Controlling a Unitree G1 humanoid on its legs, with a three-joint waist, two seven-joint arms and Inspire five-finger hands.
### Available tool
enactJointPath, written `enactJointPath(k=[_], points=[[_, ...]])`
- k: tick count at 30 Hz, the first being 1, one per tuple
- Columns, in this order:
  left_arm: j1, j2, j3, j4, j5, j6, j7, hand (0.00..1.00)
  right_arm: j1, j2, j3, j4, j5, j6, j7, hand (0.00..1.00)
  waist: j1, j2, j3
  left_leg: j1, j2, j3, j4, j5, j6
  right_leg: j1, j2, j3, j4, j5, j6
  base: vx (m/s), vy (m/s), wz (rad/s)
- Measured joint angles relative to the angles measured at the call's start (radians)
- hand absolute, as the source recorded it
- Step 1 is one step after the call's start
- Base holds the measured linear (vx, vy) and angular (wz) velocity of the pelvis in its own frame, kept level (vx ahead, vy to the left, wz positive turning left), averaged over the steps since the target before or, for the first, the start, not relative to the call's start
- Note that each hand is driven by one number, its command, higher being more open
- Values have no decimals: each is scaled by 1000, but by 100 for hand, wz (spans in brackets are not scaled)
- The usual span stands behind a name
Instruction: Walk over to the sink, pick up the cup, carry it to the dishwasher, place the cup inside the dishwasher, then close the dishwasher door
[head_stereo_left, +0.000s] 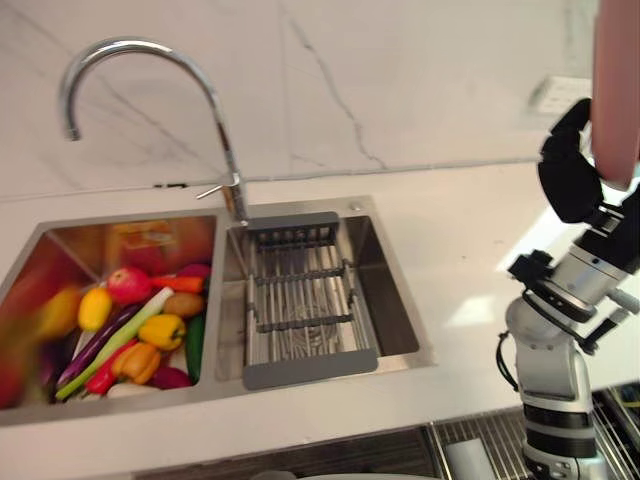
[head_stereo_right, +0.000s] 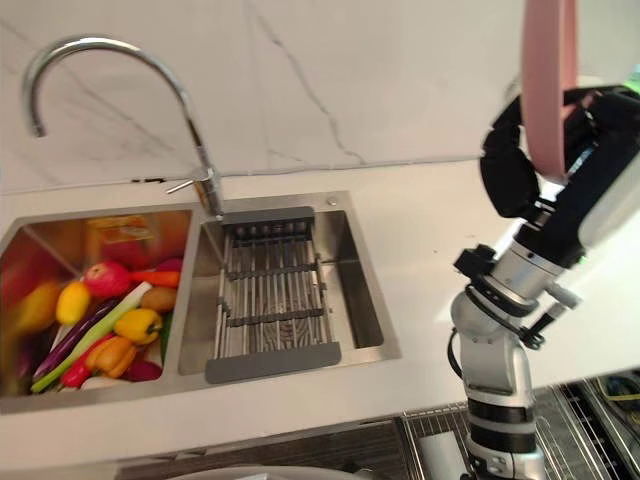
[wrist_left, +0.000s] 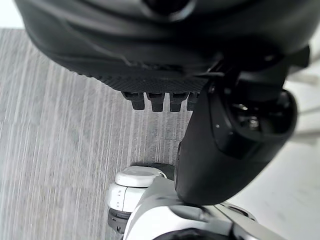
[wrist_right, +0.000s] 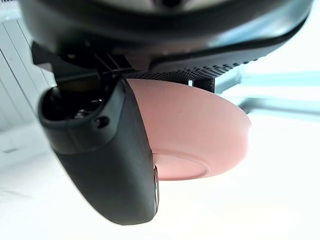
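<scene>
My right hand (head_stereo_right: 512, 172) is raised high at the right, above the white counter, shut on a pink dish (head_stereo_right: 550, 82). The dish stands out above the hand, reaching the top edge of the eye views. In the right wrist view the thumb (wrist_right: 107, 155) lies across the dish's pink wall (wrist_right: 200, 135), which is pressed against the palm. To the left lies the steel double sink (head_stereo_left: 330, 385). My left hand (wrist_left: 227, 145) hangs over grey striped floor, its fingers relaxed and holding nothing.
The sink's left basin holds several toy vegetables (head_stereo_left: 140, 335). The right basin carries a grey drain rack (head_stereo_left: 300, 300). A curved chrome faucet (head_stereo_left: 215, 110) rises behind the divider. A wire rack (head_stereo_right: 590, 400) shows below the counter's front edge at the lower right.
</scene>
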Motion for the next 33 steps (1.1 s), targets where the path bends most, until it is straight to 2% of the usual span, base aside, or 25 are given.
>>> enactJointPath(k=[2,6,7,8,10,11,12,13,15,16,17,18,19,20,21,22,23,27,33], points=[[-7,13,-29,12,0,-1,0,100,80,0,-93,3,34,24,0,0,-15,0,0,-7,6,41,7,-7,2,-37,5,40,28,-2,-3,-15,4,-53],[-14,18,-37,16,0,8,1,100,142,15,-193,41,60,35,-5,0,-55,-2,2,-33,13,129,33,-24,12,-113,12,119,70,0,-2,-40,25,-72],[-14,20,-36,16,-1,14,2,100,156,38,-215,51,67,35,-10,0,-61,-3,3,-40,21,170,43,-33,13,-128,13,123,62,-9,10,-59,16,-85],[-14,19,-36,13,-3,17,3,100,164,53,-226,57,68,33,-16,0,-58,-2,4,-42,27,199,45,-37,13,-137,-1,76,65,-26,-6,-82,50,-124],[-12,20,-22,19,-40,38,25,100,198,114,-238,87,68,2,-25,0,-59,-7,9,-57,54,315,81,-65,10,-175,-71,-122,122,-32,-2,-63,32,-146],[-1,16,-15,19,-52,39,30,100,211,127,-240,94,68,-9,-26,0,-60,-10,11,-63,61,342,90,-71,10,-184,-91,-164,151,-33,-4,-41,-45,-127],[11,12,-11,18,-71,39,37,100,234,148,-247,120,68,-33,-35,0,-64,-16,19,-74,72,376,115,-84,7,-207,-137,-226,225,-38,-18,-17,-87,-85],[12,12,-7,18,-83,41,46,100,250,166,-260,166,68,-50,-51,0,-74,-19,22,-90,94,391,150,-97,1,-222,-177,-253,309,-59,-28,0,-105,-60],[10,19,13,8,-87,40,49,100,250,181,-265,239,67,-54,-75,0,-88,-18,26,-117,134,393,214,-118,-18,-231,-218,-268,402,-88,-24,30,-141,-20],[8,22,24,8,-88,37,53,100,249,190,-263,267,67,-61,-80,0,-89,-33,35,-137,153,390,275,-140,-32,-239,-220,-266,413,-99,-6,30,-166,-17],[4,16,26,6,-89,34,58,100,247,189,-261,280,66,-63,-79,0,-88,-29,34,-147,157,387,297,-146,-40,-240,-207,-264,405,-99,-6,-9,-187,-39],[7,10,39,-8,-98,28,66,100,234,191,-231,309,66,-63,-73,0,-75,-30,35,-159,163,386,296,-144,-38,-237,-174,-236,348,-96,-1,-46,-144,-62],[4,4,49,-14,-102,21,74,100,232,193,-197,321,66,-63,-65,0,-61,-33,36,-163,167,399,288,-142,-41,-232,-143,-211,279,-81,14,-98,-162,-91],[5,-3,52,-17,-124,10,79,100,230,201,-150,338,61,-66,-43,0,-48,-29,34,-176,188,411,275,-130,-42,-206,-88,-189,148,-13,13,-100,-115,-78],[6,-1,54,-19,-137,6,81,100,231,207,-129,344,58,-66,-33,0,-44,-17,32,-175,200,423,272,-124,-48,-191,-70,-187,110,-5,4,-103,-146,-58],[4,4,53,-24,-152,-6,88,100,238,216,-97,360,55,-73,-17,0,-41,-31,50,-171,206,431,281,-124,-49,-191,-79,-204,128,-24,-15,-104,-107,-13],[2,5,52,-25,-164,-12,97,100,249,221,-84,382,55,-77,-4,0,-42,-36,53,-166,204,415,282,-120,-53,-175,-71,-213,103,-13,-3,-93,-99,5],[1,-5,50,-27,-176,-22,99,100,256,224,-64,425,53,-78,36,0,-38,-33,59,-165,182,388,244,-80,-60,-134,-59,-238,17,41,-10,-54,-17,22],[5,-28,44,-60,-176,-22,84,100,253,226,-14,489,12,-80,114,0,-25,-5,86,-152,135,340,200,-55,-46,-80,-68,-278,-70,93,7,-43,85,21]])
